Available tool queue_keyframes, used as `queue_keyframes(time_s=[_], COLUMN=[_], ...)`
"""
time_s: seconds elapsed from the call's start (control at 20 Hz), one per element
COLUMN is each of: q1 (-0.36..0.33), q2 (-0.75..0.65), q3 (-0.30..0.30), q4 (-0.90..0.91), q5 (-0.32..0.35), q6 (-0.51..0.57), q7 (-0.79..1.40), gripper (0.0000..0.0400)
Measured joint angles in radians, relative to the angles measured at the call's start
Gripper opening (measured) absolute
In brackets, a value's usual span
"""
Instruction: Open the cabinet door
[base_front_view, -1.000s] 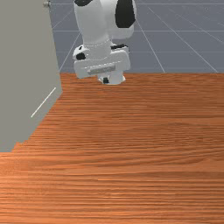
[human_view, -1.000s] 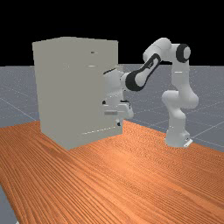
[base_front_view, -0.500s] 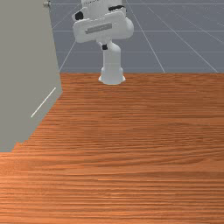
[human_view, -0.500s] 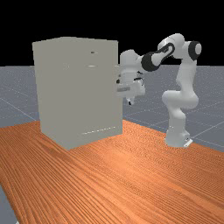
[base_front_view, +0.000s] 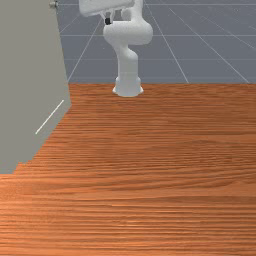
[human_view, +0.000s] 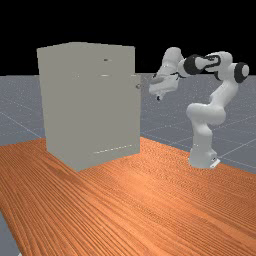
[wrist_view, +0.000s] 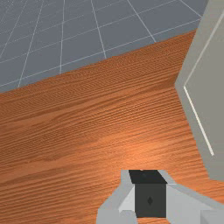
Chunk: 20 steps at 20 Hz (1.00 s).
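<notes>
White-handed, with gripper (human_view: 159, 98) pinched closed on nothing, could skid off the round knob (human_view: 138, 86) at the far view's twelve o'clock unless opened first, leaving the cabinet door (human_view: 137, 112) unmoved!

Simulated space; gridded floor (wrist_view: 78, 35), black backdrop (human_view: 125, 20)

Cab. (human_view: 90, 110) on tbl. (human_view: 150, 205), nr. arm (human_view: 206, 114)

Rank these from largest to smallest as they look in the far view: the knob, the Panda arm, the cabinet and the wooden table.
1. Wooden table
2. Cabinet
3. Panda arm
4. Knob
</notes>
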Motion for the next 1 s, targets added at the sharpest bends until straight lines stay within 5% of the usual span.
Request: queue_keyframes(time_s=[0.35, 0.7, 0.75, 0.8, 0.9, 1.0], q1=[-0.177, -0.400, -0.421, -0.432, -0.430, -0.422], q2=[-0.380, -0.481, -0.480, -0.480, -0.467, -0.415], q3=[0.054, 0.149, 0.166, 0.178, 0.168, 0.129], q4=[-0.036, -0.072, -0.099, -0.126, -0.172, -0.200], q5=[-0.107, -0.197, -0.201, -0.198, -0.176, -0.157], q6=[0.013, 0.210, 0.256, 0.306, 0.430, 0.538], q7=[0.057, 0.193, 0.213, 0.233, 0.260, 0.263], gripper=[0.0000, 0.0000, 0.0157, 0.0252, 0.0346, 0.0380])
